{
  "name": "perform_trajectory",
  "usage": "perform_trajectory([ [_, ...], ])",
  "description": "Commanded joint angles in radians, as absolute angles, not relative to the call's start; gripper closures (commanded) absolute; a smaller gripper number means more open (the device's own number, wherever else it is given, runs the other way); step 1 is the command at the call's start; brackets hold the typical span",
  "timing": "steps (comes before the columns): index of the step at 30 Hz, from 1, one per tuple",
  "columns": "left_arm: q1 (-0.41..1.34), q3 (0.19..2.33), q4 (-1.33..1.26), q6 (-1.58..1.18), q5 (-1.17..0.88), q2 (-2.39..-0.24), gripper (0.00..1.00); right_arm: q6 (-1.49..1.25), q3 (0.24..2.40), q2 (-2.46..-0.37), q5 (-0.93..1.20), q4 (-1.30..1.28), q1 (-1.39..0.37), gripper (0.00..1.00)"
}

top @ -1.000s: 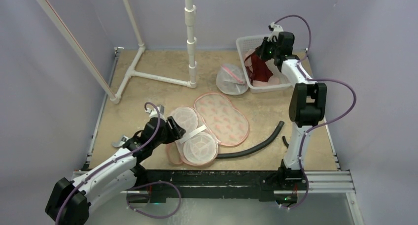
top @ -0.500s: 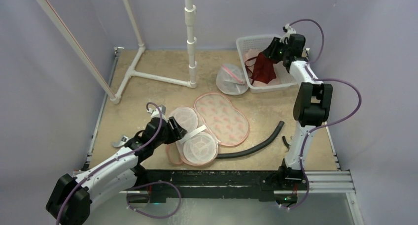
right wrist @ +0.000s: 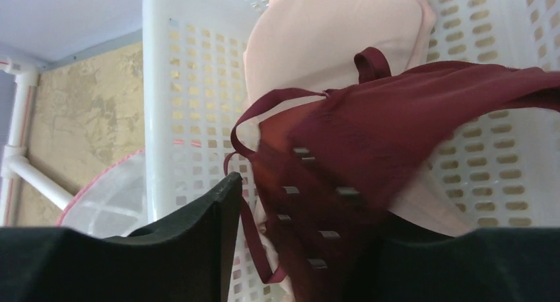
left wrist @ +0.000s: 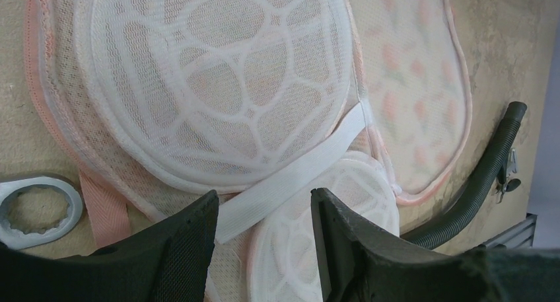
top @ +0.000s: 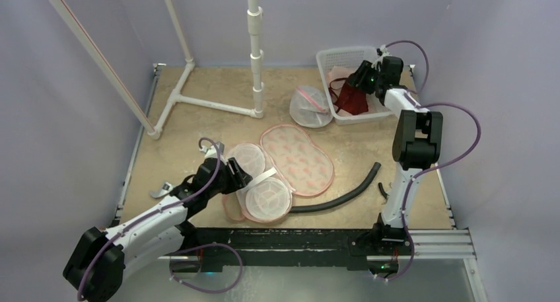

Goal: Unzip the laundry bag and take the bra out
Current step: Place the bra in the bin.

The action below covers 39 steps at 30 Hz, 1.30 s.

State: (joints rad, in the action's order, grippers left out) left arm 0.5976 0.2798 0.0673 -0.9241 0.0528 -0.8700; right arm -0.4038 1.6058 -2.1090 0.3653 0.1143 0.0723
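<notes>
The left tool (left wrist: 263, 206) is held low over the near edge of the laundry bag (left wrist: 218, 84). Its fingers are set partly apart and nothing is gripped – only a white strap (left wrist: 290, 173) is seen crossing the gap between them. The bag is laid open on the table (top: 198, 127), with its pink-spotted flap (top: 297, 158) spread out beyond this tool. A grey ring (left wrist: 39, 206) is seen just beside one finger, and a black hose (left wrist: 475, 183) is laid well off to the other side.

The right tool (top: 358, 80) is held over the white basket (right wrist: 191, 117). Its fingers are partly apart. The dark red bra (right wrist: 370, 137) is seen between and under them – blurred – on a pale pink cloth (right wrist: 330, 31) in the basket.
</notes>
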Motion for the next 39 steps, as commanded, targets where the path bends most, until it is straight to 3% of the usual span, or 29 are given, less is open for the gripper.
perform_trajectory([
  [1, 0.594, 0.274, 0.015, -0.933, 0.032, -0.887, 0.47, -0.460, 1.588, -2.084, 0.422, 0.199, 0.070, 0.57],
  [3, 0.594, 0.273, 0.014, -0.934, 0.029, -0.888, 0.47, -0.458, 1.608, -2.072, 0.423, 0.220, 0.071, 0.72],
  [7, 0.594, 0.277, 0.030, -0.934, 0.032, -0.874, 0.48, -0.429, 1.669, -2.051, 0.468, 0.245, 0.070, 0.88],
  [12, 0.594, 0.282, 0.047, -0.930, 0.041, -0.862, 0.48, -0.371, 1.650, -1.949, 0.619, 0.399, 0.067, 0.91],
  [15, 0.594, 0.283, 0.040, -0.929, 0.041, -0.873, 0.48, -0.287, 1.755, -1.987, 0.685, 0.259, 0.072, 0.91],
  [19, 0.594, 0.282, 0.023, -0.930, 0.032, -0.893, 0.48, -0.195, 1.877, -2.112, 0.656, 0.023, 0.074, 0.82],
  [22, 0.594, 0.283, 0.016, -0.926, 0.026, -0.902, 0.47, -0.192, 1.880, -2.176, 0.636, -0.034, 0.075, 0.62],
  [24, 0.594, 0.286, 0.019, -0.922, 0.028, -0.903, 0.48, -0.209, 1.859, -2.185, 0.610, -0.027, 0.075, 0.54],
  [32, 0.594, 0.282, 0.015, -0.925, 0.025, -0.923, 0.48, -0.271, 1.849, -2.189, 0.530, -0.047, 0.075, 0.42],
  [39, 0.593, 0.282, -0.036, -0.933, 0.010, -0.937, 0.48, -0.405, 1.661, -2.088, 0.512, 0.055, 0.075, 0.33],
])
